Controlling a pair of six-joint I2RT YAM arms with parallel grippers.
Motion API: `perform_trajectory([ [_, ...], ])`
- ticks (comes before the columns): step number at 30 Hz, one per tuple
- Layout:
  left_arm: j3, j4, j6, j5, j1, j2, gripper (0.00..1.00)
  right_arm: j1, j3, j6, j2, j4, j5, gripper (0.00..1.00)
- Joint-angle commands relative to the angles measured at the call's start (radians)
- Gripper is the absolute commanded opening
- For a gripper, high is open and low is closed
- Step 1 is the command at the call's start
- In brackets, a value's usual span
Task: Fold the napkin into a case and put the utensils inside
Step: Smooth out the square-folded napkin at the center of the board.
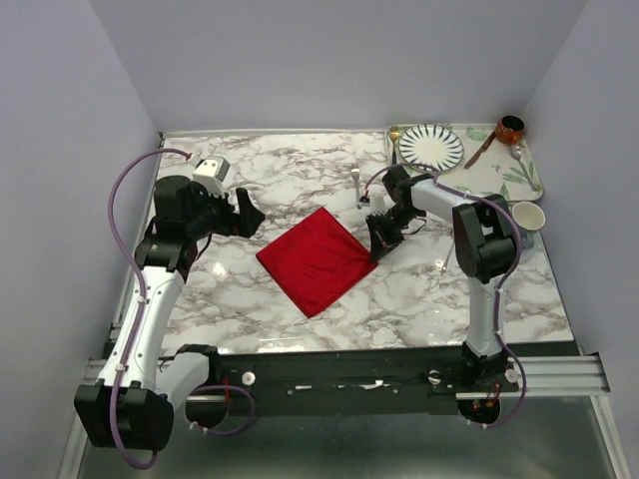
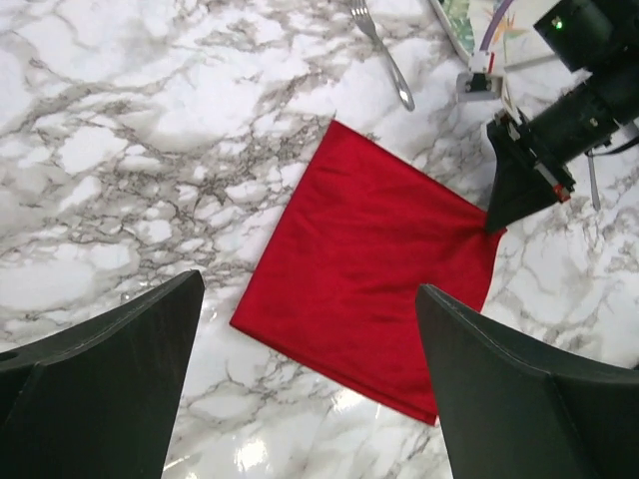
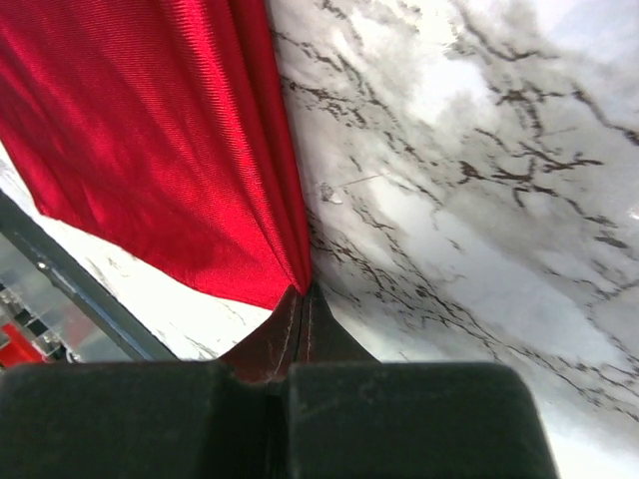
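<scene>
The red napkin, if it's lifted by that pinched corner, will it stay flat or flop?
Probably flop: the napkin bunches into pleats where the right end effector is shut on its corner, so it looks soft and would likely drape. Lying flat, it seems thin and light. On the glossy marble table it may slide when dragged.
</scene>
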Motion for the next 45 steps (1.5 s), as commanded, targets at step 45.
perform_trajectory([
  [45, -0.078, 0.791, -0.600, 0.600, -0.117, 0.840, 0.99, 0.043, -0.213, 0.012, -0.063, 0.089, -0.006, 0.01],
])
